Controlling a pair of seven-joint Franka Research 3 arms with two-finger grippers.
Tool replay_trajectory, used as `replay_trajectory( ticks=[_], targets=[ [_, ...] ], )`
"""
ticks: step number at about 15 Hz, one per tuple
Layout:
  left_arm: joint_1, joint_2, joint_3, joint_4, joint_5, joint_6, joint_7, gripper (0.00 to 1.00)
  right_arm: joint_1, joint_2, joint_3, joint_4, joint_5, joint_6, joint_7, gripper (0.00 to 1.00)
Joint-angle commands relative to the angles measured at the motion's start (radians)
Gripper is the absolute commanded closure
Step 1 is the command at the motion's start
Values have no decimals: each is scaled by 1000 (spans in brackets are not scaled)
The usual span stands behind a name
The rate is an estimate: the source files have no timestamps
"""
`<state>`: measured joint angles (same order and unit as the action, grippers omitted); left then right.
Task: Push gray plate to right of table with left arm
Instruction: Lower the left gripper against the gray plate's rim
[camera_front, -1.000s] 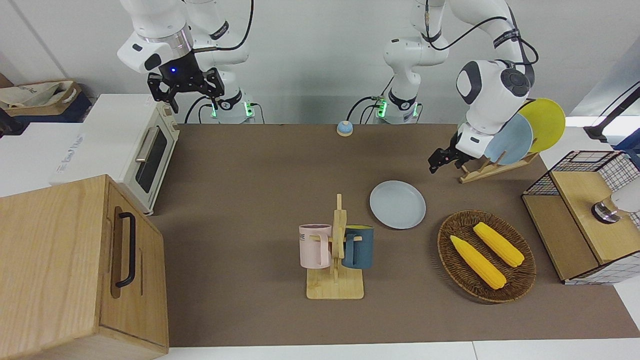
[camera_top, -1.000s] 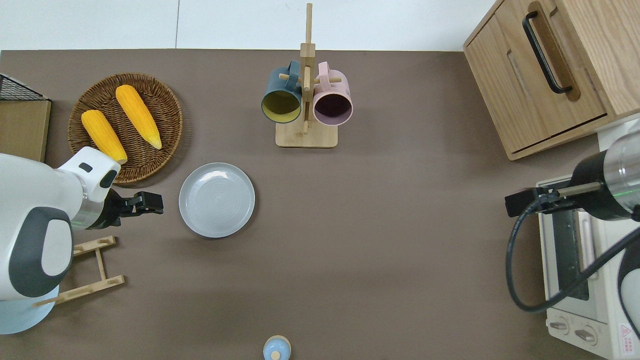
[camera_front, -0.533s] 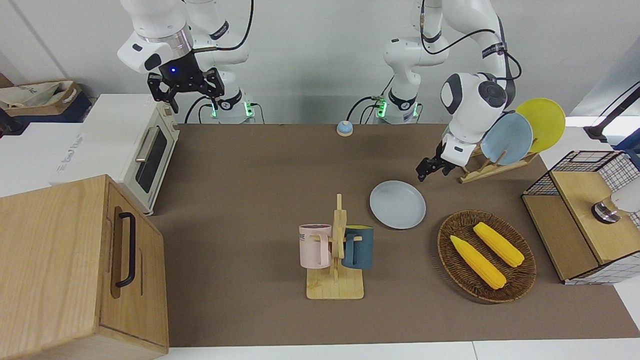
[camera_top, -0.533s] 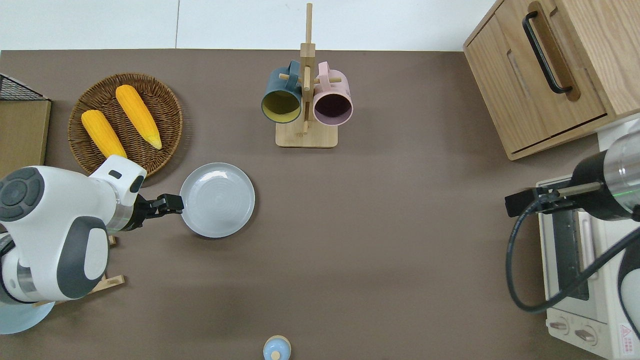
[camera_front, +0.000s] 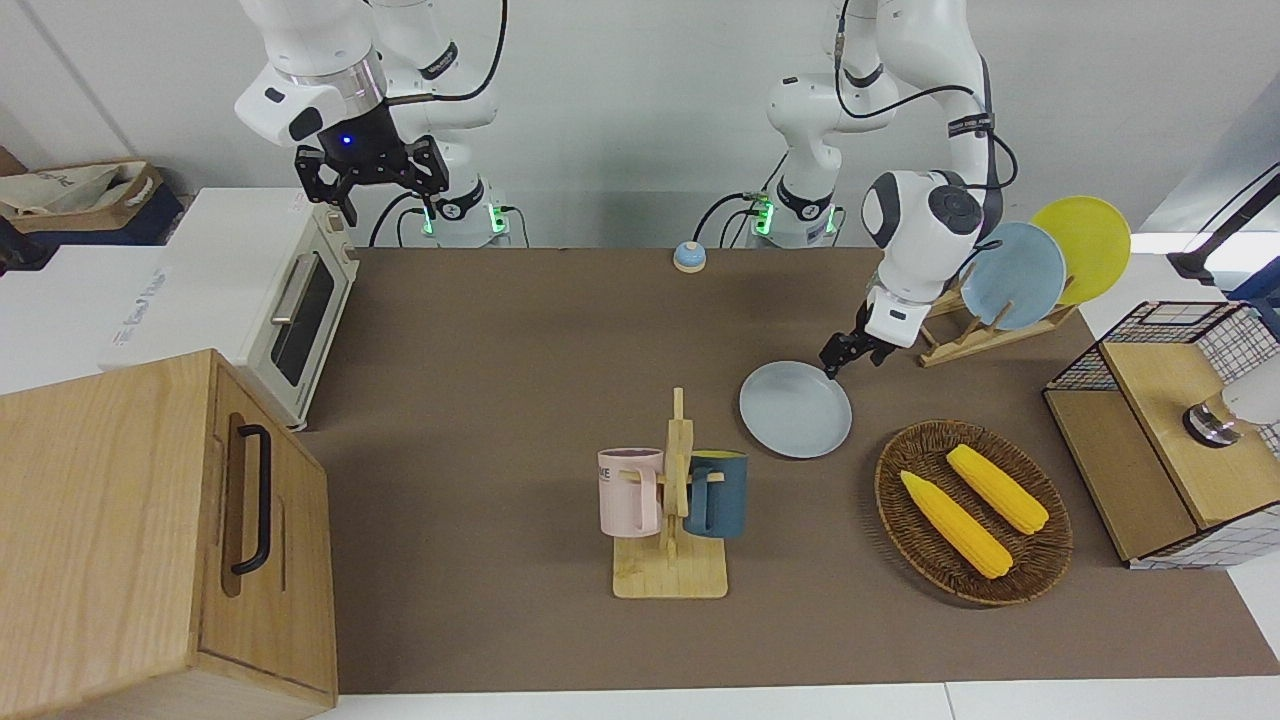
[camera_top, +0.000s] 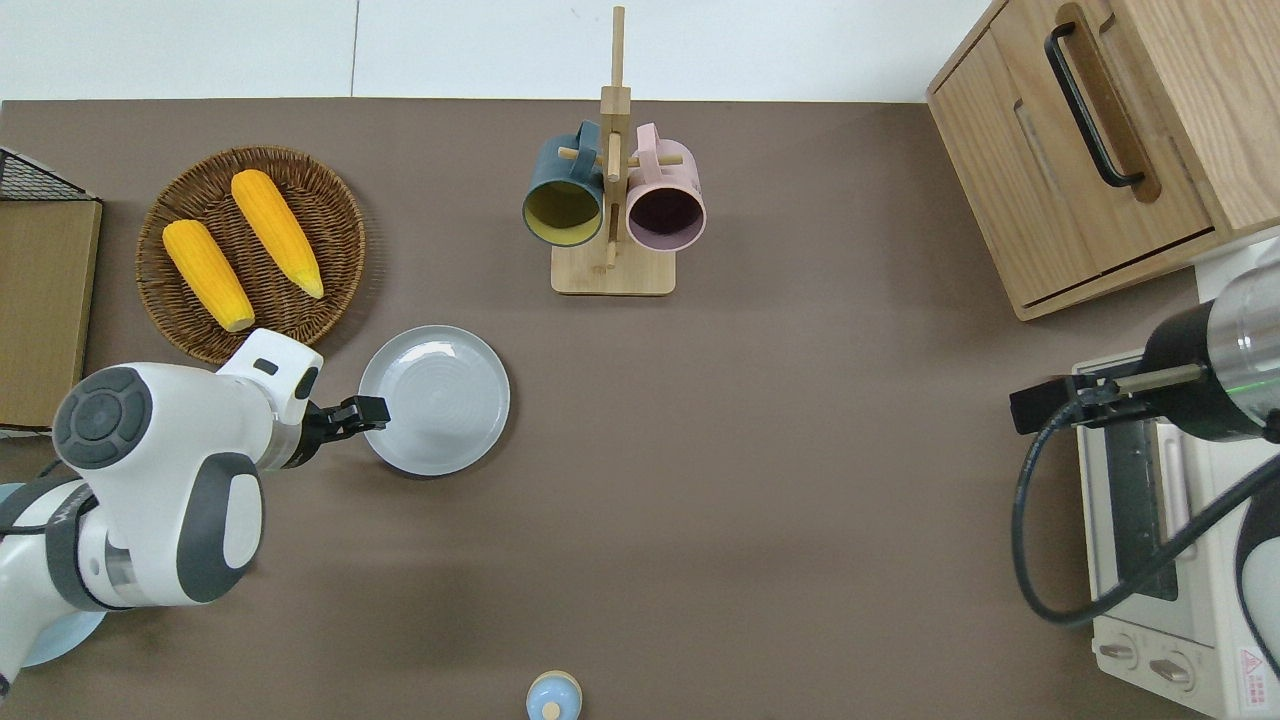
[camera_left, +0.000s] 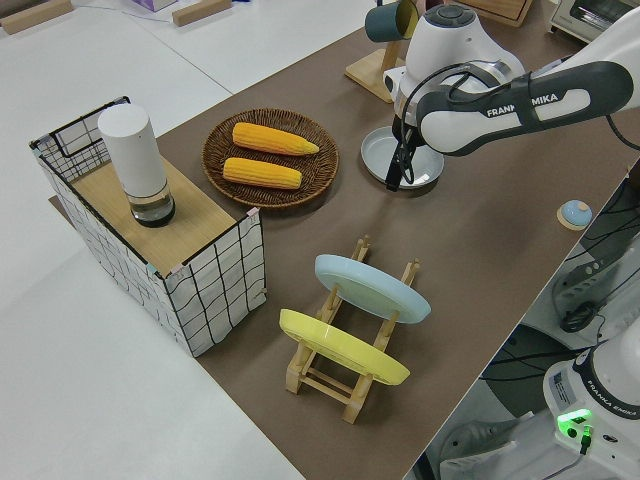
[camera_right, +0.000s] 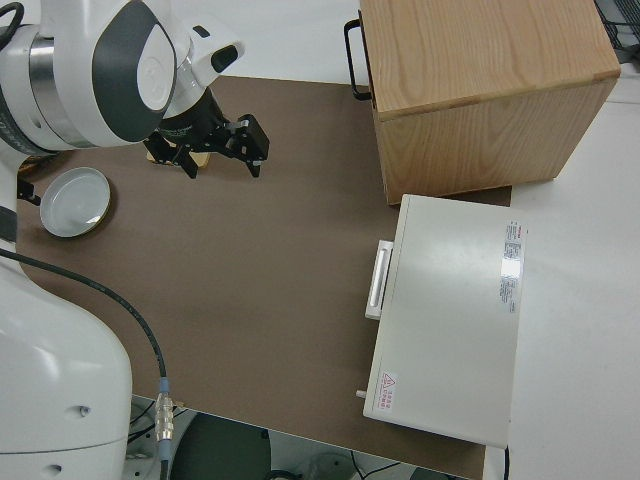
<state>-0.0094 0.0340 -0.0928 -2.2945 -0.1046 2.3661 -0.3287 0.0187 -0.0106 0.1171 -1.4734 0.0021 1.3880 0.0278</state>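
The gray plate (camera_front: 795, 412) (camera_top: 434, 400) (camera_left: 416, 160) (camera_right: 75, 200) lies flat on the brown table (camera_front: 500, 350) (camera_top: 780, 450), between the mug rack and the wicker basket. My left gripper (camera_front: 832, 367) (camera_top: 374, 409) (camera_left: 394, 180) is open and low, its tip at the plate's rim on the side toward the left arm's end of the table. I cannot tell whether it touches the rim. My right gripper (camera_front: 372, 188) (camera_right: 220, 150) is open and empty; that arm is parked.
A wicker basket (camera_top: 330, 190) with two corn cobs stands beside the plate. There are also a mug rack (camera_top: 612, 270), a dish rack (camera_front: 985, 335) with a bluer plate and a yellow plate, a wire crate (camera_front: 1160, 330), a wooden cabinet (camera_front: 150, 540), a toaster oven (camera_front: 300, 300) and a small bell (camera_front: 689, 257).
My left gripper has swung from beside the dish rack toward the plate and lower, ending at its rim. The plate has not moved. The right arm is still.
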Motion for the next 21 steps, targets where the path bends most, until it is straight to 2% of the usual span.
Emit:
replay_trajectory(
  ticks=[1,4,7,10,11,12,14,15,21],
  targets=[
    [-47,36,1,-37,43,97,-91,2,-20,-6,15,4,10,-12,0,17],
    [-52,67,1,-37,97,130,-145,2,-20,-6,15,4,10,-12,0,17],
    [-57,75,1,-37,98,136,-147,13,-20,-6,15,4,10,-14,1,17],
    [-58,83,1,-37,98,136,-147,109,-20,-6,13,4,10,-12,0,17],
    [-58,84,1,-37,98,136,-147,207,-20,-6,13,4,10,-12,0,17],
    [-58,84,1,-37,98,136,-147,475,-20,-6,13,4,10,-12,0,17],
    [-58,90,1,-37,98,136,-147,913,-20,-6,15,4,10,-12,1,17],
    [-58,90,1,-37,98,136,-147,999,-20,-6,15,4,10,-12,1,17],
    [-60,92,-1,-37,98,136,-147,1000,-20,-6,15,4,10,-12,0,17]
  ],
)
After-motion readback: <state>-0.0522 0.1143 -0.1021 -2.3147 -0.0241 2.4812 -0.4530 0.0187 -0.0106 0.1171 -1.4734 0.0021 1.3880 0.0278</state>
